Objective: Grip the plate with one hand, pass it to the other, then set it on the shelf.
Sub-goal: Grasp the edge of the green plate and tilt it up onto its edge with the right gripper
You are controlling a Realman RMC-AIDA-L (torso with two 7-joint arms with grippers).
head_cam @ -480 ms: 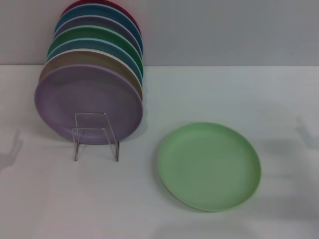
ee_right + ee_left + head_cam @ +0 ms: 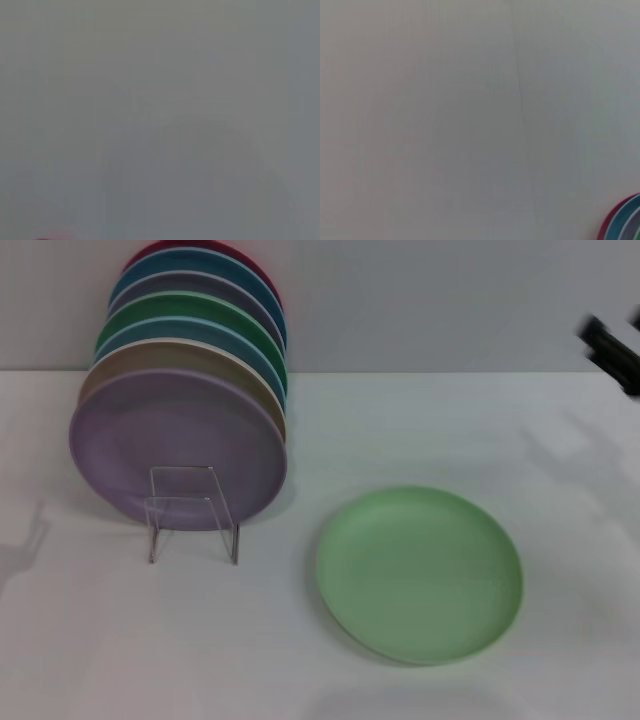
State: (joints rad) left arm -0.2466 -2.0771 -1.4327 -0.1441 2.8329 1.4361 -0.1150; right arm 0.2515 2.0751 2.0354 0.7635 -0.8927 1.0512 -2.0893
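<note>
Jaws of the right gripper (image 2: 612, 352) were open, though only blurred black finger shapes were seen at the right edge of the head view, above the bench's far right corner. No part of the left gripper was seen in any view; its wrist view showed only a blank wall and a sliver of plate rims.

A pale mint-green plate (image 2: 420, 574) was seen lying flat on the white bench (image 2: 480, 430), toward the near right, untouched. Nothing had yet been gripped, so the task was judged to be at its very start.

A metal wire shelf (image 2: 192, 512) was seen toward the left side of the bench, with a row of coloured plates (image 2: 180, 445) standing on edge in it, a lilac one foremost.

For the grip to go well, the rim on the plate's right side would best be approached low and from the side, because a flat plate offers only its raised lip.

Open bench was seen all around the plate, with a wide gap between it and the shelf. Its near rim lay close to the front edge of the bench.
</note>
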